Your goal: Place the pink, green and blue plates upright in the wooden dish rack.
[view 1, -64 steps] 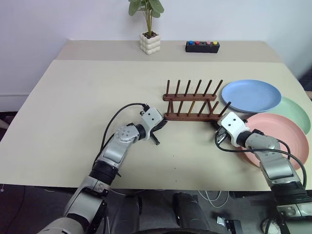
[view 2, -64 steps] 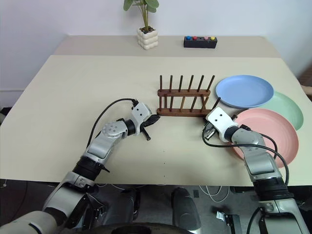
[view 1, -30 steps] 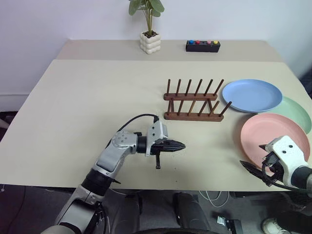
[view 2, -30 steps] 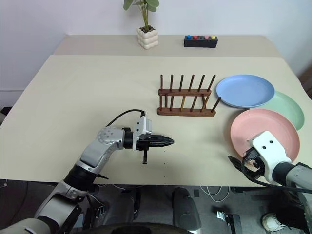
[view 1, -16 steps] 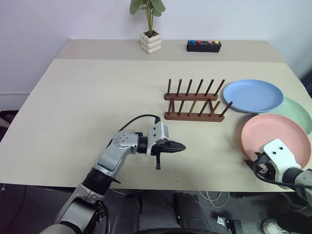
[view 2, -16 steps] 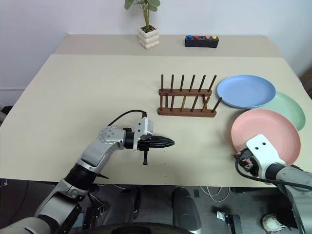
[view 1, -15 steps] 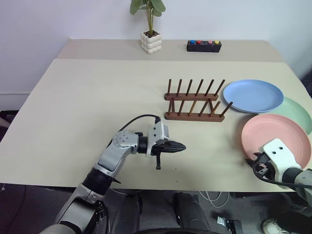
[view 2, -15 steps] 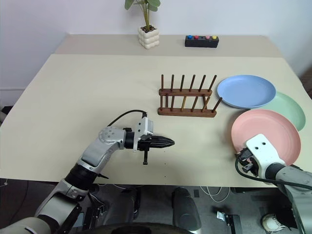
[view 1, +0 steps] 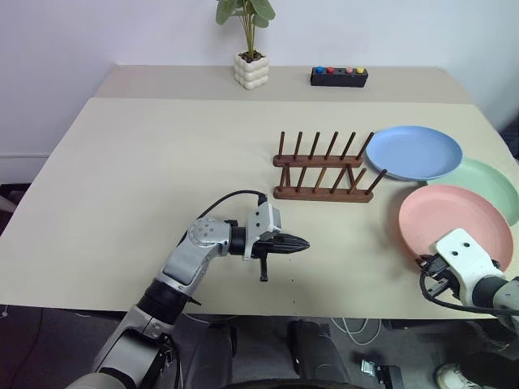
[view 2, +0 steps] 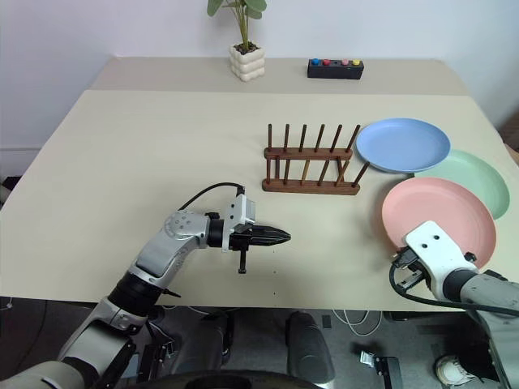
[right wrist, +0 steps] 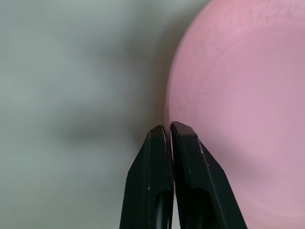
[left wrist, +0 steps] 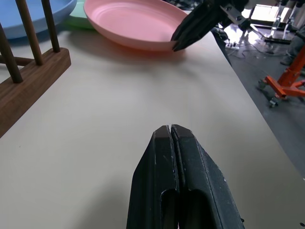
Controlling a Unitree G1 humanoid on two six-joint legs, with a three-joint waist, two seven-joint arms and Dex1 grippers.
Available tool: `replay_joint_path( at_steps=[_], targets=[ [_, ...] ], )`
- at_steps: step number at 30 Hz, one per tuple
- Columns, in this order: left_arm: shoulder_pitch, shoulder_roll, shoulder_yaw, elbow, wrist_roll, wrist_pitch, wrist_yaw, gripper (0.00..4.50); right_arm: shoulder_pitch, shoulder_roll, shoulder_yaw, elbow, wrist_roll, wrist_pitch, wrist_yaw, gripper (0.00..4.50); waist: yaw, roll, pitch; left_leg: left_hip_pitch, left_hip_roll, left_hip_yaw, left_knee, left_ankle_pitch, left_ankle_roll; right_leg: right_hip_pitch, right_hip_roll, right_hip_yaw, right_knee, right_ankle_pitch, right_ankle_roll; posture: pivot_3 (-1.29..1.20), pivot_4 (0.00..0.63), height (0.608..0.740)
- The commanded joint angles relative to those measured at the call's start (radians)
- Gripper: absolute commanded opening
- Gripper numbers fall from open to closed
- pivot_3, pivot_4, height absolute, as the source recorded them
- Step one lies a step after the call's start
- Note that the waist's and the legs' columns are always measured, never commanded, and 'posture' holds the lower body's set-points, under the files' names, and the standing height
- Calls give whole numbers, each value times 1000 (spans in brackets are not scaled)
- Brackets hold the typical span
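With the right gripper (right wrist: 170,128) clamped on the near rim of the pink plate (view 1: 456,223) by the table's right edge (left gripper (left wrist: 170,130) clenched empty), that thin pinch could slip on lifting.

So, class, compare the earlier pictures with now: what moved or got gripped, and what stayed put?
The right gripper left the wooden dish rack, swung back to the pink plate and closed on its near rim. The pink plate and the blue plate shifted slightly toward the rack. The left gripper, shut, also drew back. The rack stayed put.
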Motion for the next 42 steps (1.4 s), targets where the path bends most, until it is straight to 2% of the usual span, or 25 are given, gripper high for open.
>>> replay_joint_path(
  at_steps=[1,7,10,14,17,21,27,33,37,42],
  targets=[
    [-6,-4,13,-18,-13,-27,-3,0,-15,-60,-121,-88,0,5,48,37,0,0,0,0,0,0,0,0,0,0,0,0,0,0,0,0,150,730],
    [-15,-3,18,-1,-9,-40,-5,0,-122,-140,-252,-67,-20,6,75,37,0,0,0,0,0,0,0,0,0,0,0,0,0,0,0,0,150,730],
    [-23,-6,29,14,-7,-55,5,0,-384,-113,-248,59,38,-140,1,37,-8,-2,1,0,0,0,0,0,0,-1,0,0,0,0,0,0,150,730],
    [-28,-6,31,25,-2,-65,11,0,-563,-97,-135,162,18,-299,-27,37,-2,-2,1,-1,0,0,-1,0,0,-2,0,0,0,1,0,0,150,730],
    [-25,-5,32,20,4,-70,22,0,-724,-51,-44,201,112,-296,-15,37,-6,-1,1,-1,0,0,-2,0,0,-3,0,0,0,1,0,0,150,730],
    [-11,2,40,3,8,-68,40,0,-845,1,-21,251,256,-261,22,37,-3,-1,1,-2,0,0,-2,0,0,-3,0,0,1,1,1,0,150,730],
    [7,20,62,-23,-2,-61,68,0,-908,93,-82,280,624,-117,76,37,-1,-1,1,-2,0,-1,-2,0,0,-3,0,0,2,1,1,0,150,730],
    [18,37,102,-58,-28,-52,91,0,-893,100,-111,385,868,-8,129,37,-2,-1,1,-2,0,0,-2,0,0,-3,0,0,2,1,1,0,150,730],
    [27,51,128,-87,-38,-42,108,0,-916,91,-107,517,943,23,176,37,-3,-1,1,-2,0,0,-1,0,0,-3,0,0,2,1,1,0,150,730],
    [46,63,133,-108,-36,-31,116,0,-927,72,-55,628,906,14,231,37,-4,0,1,-1,0,0,-2,0,0,-3,0,0,2,1,1,0,150,730]
  ],
)
